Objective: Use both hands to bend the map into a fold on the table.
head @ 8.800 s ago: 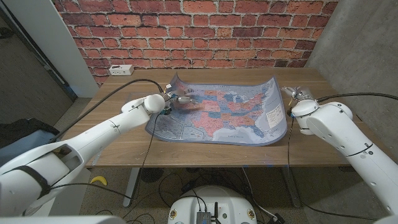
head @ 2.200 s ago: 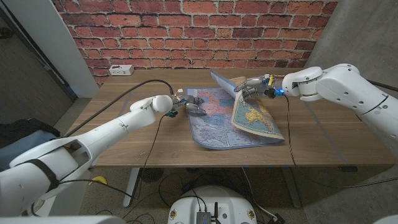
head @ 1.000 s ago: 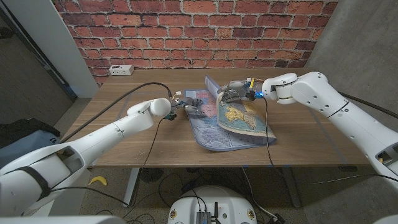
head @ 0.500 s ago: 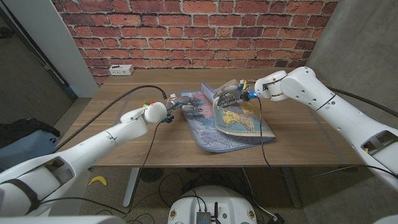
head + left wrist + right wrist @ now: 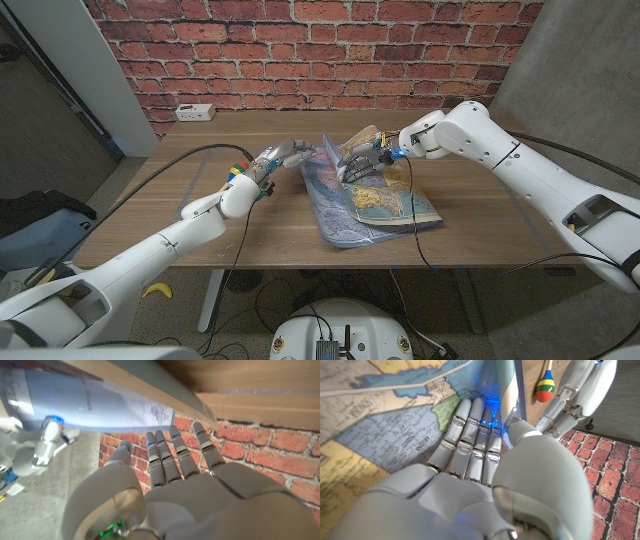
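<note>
The printed map (image 5: 375, 205) lies doubled over on the wooden table (image 5: 250, 220), its right part turned leftward over the rest. My right hand (image 5: 360, 158) presses on the turned-over flap with straight fingers, and past the fingertips an edge of the map stands up. In the right wrist view that hand (image 5: 470, 445) lies along the printed map (image 5: 385, 420) with its thumb beside the fingers. My left hand (image 5: 283, 154) hovers just left of the standing edge, fingers partly curled and holding nothing. Seen from the left wrist, the left hand (image 5: 175, 460) reaches toward the map's pale side (image 5: 100, 405).
A white box sits at the table's back left corner. A thin cable (image 5: 412, 200) from my right arm hangs across the map. Bare wood stretches along the table's front and left. A brick wall stands behind.
My right hand has carried the flap further left and lower over the map. My left hand has lifted off the map and drawn slightly left.
</note>
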Robot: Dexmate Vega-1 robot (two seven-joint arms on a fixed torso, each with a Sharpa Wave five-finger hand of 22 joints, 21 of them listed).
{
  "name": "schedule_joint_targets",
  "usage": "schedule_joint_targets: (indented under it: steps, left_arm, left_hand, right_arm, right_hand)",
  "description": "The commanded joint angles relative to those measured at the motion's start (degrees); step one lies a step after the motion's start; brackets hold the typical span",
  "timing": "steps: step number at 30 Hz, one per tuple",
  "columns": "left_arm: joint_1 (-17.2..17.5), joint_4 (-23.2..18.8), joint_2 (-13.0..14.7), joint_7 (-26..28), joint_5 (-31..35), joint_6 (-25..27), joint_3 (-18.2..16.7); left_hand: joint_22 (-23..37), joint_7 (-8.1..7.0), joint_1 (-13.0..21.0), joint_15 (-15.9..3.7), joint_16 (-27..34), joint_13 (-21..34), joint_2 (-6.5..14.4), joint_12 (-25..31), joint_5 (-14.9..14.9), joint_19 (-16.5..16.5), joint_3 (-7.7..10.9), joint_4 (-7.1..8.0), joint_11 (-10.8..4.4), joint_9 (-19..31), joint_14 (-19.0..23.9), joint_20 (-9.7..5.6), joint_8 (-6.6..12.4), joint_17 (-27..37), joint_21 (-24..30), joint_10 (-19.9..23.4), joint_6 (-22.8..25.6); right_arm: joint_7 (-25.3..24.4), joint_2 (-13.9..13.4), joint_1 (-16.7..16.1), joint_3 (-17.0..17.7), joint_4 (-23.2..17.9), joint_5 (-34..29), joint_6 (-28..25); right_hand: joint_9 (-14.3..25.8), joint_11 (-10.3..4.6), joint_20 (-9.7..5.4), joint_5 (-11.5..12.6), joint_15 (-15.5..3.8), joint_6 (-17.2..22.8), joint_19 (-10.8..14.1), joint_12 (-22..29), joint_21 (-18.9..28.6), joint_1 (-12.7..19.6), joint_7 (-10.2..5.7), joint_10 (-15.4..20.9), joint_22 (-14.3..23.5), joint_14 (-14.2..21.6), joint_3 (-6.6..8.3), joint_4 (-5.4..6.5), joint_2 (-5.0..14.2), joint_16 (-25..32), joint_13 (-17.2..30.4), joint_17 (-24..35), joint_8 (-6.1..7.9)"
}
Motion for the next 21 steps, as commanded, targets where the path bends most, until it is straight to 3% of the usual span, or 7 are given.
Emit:
schedule_joint_targets:
  steps: [1,2,5,6,7,11,21]
  left_arm:
    - [3.0,4.5,-2.0,11.4,2.6,-11.5,-3.1]
    - [2.8,5.2,-2.2,11.0,2.0,-12.4,-3.1]
    - [1.8,8.4,-3.1,9.2,-0.7,-16.9,-3.0]
    - [1.6,8.9,-3.3,8.6,-1.3,-17.4,-3.1]
    - [1.6,8.8,-3.2,7.7,-1.6,-17.1,-3.2]
    - [0.8,10.4,-3.9,6.3,-1.8,-18.5,-3.2]
    - [-0.2,10.0,-3.7,0.7,-2.6,-17.2,-3.0]
  left_hand:
    - [0.4,-0.25,-1.3,-0.08,-0.7,1.1,0.6,-0.3,-0.3,-1.6,0.72,0.65,0.81,0.8,-1.7,-0.73,-0.56,0.7,-0.2,-1.9,-2.1]
    - [0.4,-0.32,-1.7,0.09,-1.0,1.3,0.7,-0.7,-0.2,-2.0,0.79,0.84,0.97,1.0,-2.6,-0.62,-0.99,0.9,-0.3,-2.8,-3.2]
    - [0.6,-0.5,-4.0,0.88,-1.7,1.9,1.6,-2.0,-0.1,-3.6,0.89,2.45,1.91,1.0,-4.9,-0.16,-2.77,1.2,-0.7,-6.0,-7.2]
    - [0.6,-0.58,-4.8,1.54,-2.0,2.1,1.6,-2.5,-0.1,-4.2,0.87,2.92,2.72,0.9,-6.0,0.04,-3.44,1.2,-0.9,-7.2,-8.8]
    - [0.7,-0.81,-5.9,2.08,-2.5,2.2,1.4,-3.0,-0.2,-5.0,0.77,3.55,2.75,0.7,-7.6,0.29,-4.01,1.2,-1.2,-8.3,-10.3]
    - [0.7,-2.15,-8.4,2.2,-3.0,2.3,0.6,-4.8,-0.4,-6.9,0.46,4.58,3.34,0.2,-11.4,0.04,-5.1,1.0,-1.9,-12.2,-14.4]
    - [0.5,-4.21,-8.8,1.45,-3.7,1.5,-0.2,-6.5,-0.2,-10.0,1.15,3.51,2.13,-0.6,-16.8,-2.2,-5.33,0.2,-3.2,-16.6,-19.0]
  right_arm:
    - [7.7,1.4,3.9,-5.8,3.2,-5.4,1.5]
    - [8.8,1.5,4.5,-6.7,3.6,-6.1,2.0]
    - [13.5,2.0,7.2,-10.0,5.4,-8.5,2.4]
    - [14.9,2.2,8.2,-11.2,5.9,-9.5,2.6]
    - [16.1,2.3,9.0,-12.2,6.2,-10.5,2.8]
    - [19.9,3.2,11.6,-15.7,7.6,-14.0,3.4]
    - [23.5,6.4,14.7,-20.9,10.1,-20.7,3.6]
  right_hand:
    - [0.0,0.03,-0.07,-0.4,0.45,-0.4,-0.9,-0.8,0.3,0.1,-0.09,-0.9,0.3,-1.4,-0.36,-0.12,0.8,-0.9,-0.2,-0.2,-0.19]
    - [0.0,-0.52,-0.06,-0.4,0.56,-0.4,-1.0,-0.9,0.4,0.3,-0.11,-1.1,0.3,-1.6,-0.39,-0.21,0.85,-1.0,-0.3,-0.2,-0.22]
    - [-0.1,0.18,-0.04,-0.8,0.67,-0.7,-1.9,-1.5,0.4,0.3,-0.29,-1.8,0.2,-2.9,-0.56,-0.27,0.8,-2.0,-0.6,-0.5,-0.28]
    - [-0.1,-0.38,0.14,-0.9,1.04,-0.8,-2.4,-1.9,0.5,0.3,-0.29,-2.5,0.2,-3.5,-0.57,-0.27,0.84,-2.5,-0.8,-0.7,-0.28]
    - [0.0,0.39,0.32,-1.1,1.18,-0.9,-3.0,-2.5,0.5,0.4,-0.28,-3.5,0.2,-4.2,-0.66,-0.28,0.89,-2.9,-1.0,-0.8,-0.19]
    - [-0.3,0.39,0.94,-1.8,2.0,-1.0,-5.3,-3.5,0.2,0.6,-0.49,-4.4,0.2,-7.0,-1.03,-0.32,0.95,-4.2,-1.5,-0.9,-0.24]
    - [-0.8,0.45,1.1,-2.5,2.33,-1.1,-7.0,-4.6,0.1,0.9,-0.76,-5.1,0.1,-9.1,-1.57,-0.28,1.31,-4.9,-2.1,-0.5,-0.27]
